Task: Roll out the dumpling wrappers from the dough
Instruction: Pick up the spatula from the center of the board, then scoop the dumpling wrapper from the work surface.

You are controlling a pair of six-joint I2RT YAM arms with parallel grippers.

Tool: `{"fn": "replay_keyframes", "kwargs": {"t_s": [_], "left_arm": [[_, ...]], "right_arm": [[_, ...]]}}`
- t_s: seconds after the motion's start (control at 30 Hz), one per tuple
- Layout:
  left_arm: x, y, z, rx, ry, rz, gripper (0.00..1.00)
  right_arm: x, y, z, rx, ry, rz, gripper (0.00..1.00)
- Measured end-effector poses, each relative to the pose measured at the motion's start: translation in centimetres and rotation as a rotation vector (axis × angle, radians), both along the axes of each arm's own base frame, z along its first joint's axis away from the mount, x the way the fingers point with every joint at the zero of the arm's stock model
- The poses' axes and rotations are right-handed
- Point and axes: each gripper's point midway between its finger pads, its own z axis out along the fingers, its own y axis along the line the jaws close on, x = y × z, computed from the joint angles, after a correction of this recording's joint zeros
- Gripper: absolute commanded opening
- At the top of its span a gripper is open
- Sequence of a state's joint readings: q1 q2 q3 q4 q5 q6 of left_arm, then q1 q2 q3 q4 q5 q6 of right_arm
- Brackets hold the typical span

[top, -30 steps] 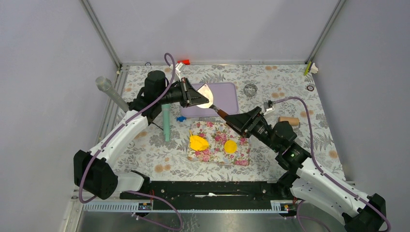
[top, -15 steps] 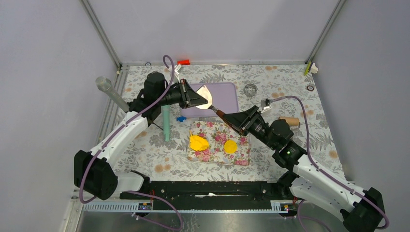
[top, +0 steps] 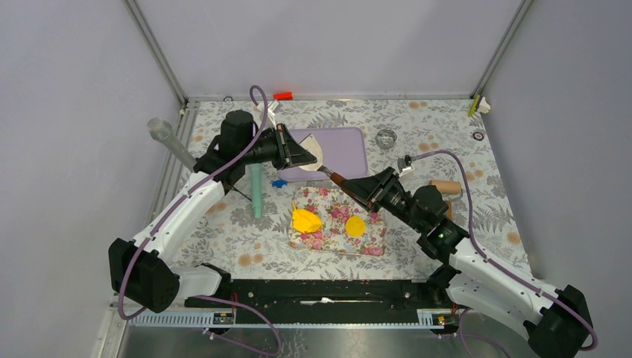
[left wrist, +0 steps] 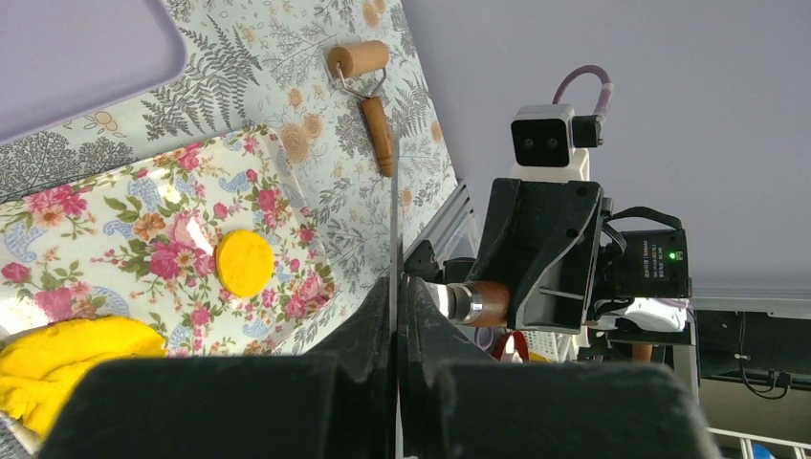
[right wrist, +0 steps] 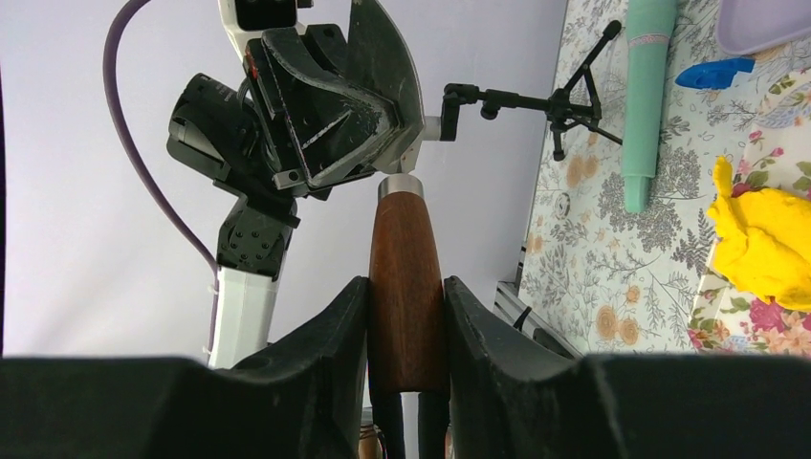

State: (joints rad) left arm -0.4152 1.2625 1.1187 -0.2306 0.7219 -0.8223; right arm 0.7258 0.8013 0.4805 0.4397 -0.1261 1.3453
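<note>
**Both tools on one scraper, dough lying on the tray**

Above the far edge of the flowered tray [top: 328,203] the two arms meet over a single scraper [top: 319,147]. The left tool [top: 304,154] is pressed together on the pale metal blade, which the left wrist view shows edge-on as a thin line between its fingers. The right tool [top: 350,184] comes in from the other end. Its fingers [right wrist: 339,330] lie against either side of the brown wooden handle [right wrist: 406,258] with no gap that I can see, so it too is pinching the scraper.

The dough [top: 306,221], a bright yellow lump with a ragged outline, sits on the left part of the tray. To its right, clearly apart from it, lies one dumpling wrapper [top: 355,225], a small flat yellow disc. Neither tool touches either of them.

Behind the tray a lilac mat [top: 350,145] rests on the fern-patterned tabletop [top: 447,134]. A teal cylinder [top: 256,190] lies left of the tray with a small blue piece [top: 279,183] beside it. A little wooden roller [top: 446,185] lies to the right, behind the right arm.
</note>
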Motion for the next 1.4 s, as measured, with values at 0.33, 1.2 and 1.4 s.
{"fn": "replay_keyframes", "kwargs": {"t_s": [0.33,1.2,1.4], "left_arm": [[0.0,0.2,0.0,0.022,-0.004,0.011,0.00],[0.0,1.0,-0.3,0.025,-0.017,0.054,0.00],[0.1,0.9,-0.3,0.019,-0.024,0.054,0.00]], "right_arm": [[-0.1,0.2,-0.1,0.008,-0.003,0.012,0.39],[-0.3,1.2,-0.6,0.000,-0.071,0.071,0.39],[-0.4,1.2,0.0,0.028,-0.077,0.071,0.52]]}}
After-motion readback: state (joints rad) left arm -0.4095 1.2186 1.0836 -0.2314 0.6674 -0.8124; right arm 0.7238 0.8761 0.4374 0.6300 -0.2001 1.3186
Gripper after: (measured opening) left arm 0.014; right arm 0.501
